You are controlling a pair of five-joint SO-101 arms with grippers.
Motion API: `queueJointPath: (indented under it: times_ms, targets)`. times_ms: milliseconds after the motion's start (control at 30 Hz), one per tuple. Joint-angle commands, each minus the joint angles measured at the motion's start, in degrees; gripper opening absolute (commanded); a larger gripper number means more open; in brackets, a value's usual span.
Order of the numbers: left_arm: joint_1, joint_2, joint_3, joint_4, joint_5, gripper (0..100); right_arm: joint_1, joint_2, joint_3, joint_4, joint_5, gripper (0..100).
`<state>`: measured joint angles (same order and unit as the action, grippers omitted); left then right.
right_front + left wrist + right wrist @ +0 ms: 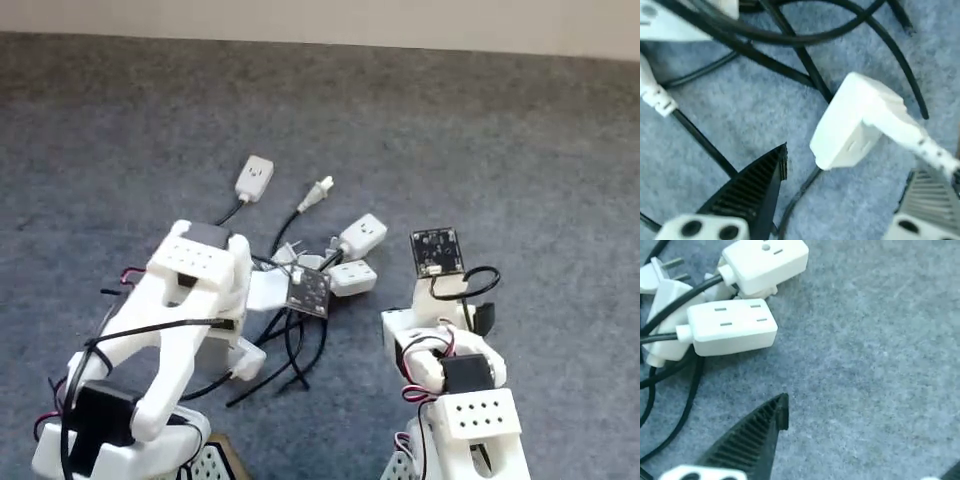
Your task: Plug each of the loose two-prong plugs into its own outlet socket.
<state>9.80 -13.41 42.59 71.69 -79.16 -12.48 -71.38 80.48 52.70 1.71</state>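
Note:
My left gripper (850,167) is open low over the carpet. A white outlet socket (855,122) lies between its black finger (757,192) and its grey finger (930,197), touching neither. Black cables (805,70) cross behind it. My right gripper (870,440) is open over bare carpet, and in front of it lie two white sockets, one (732,325) nearer than the other (765,260). A white two-prong plug (660,270) lies beside them. From above, a loose plug (318,190) and a third socket (254,178) lie farther out on the carpet.
Everything rests on grey carpet (520,150). Tangled black cables (290,350) lie between the two arms. The left arm's body (180,300) covers part of the tangle. A circuit board (437,252) sits on top of the right arm. Open carpet lies to the right and far side.

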Motion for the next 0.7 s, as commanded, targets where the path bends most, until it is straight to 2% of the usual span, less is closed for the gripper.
queueJointPath:
  times_ms: [0,167,333,500,667]
  targets:
    - [3.0,-1.6,1.9,-4.5,0.1,37,0.5,-1.1,-0.3,-1.0,0.7,49.3]
    - [3.0,-1.6,6.5,-8.5,0.1,35,0.5,-1.1,-0.2,-1.0,0.7,49.3]
    - [2.9,-1.9,8.5,-10.7,0.1,18,0.5,-1.1,-0.2,-1.0,0.7,49.3]
    - [2.5,-2.1,5.6,-6.9,0.1,6,0.5,-1.1,-0.2,-1.0,0.7,49.3]
    - [-1.8,-2.1,-3.4,1.0,0.0,3,0.4,-1.1,-0.2,-1.0,0.7,49.3]
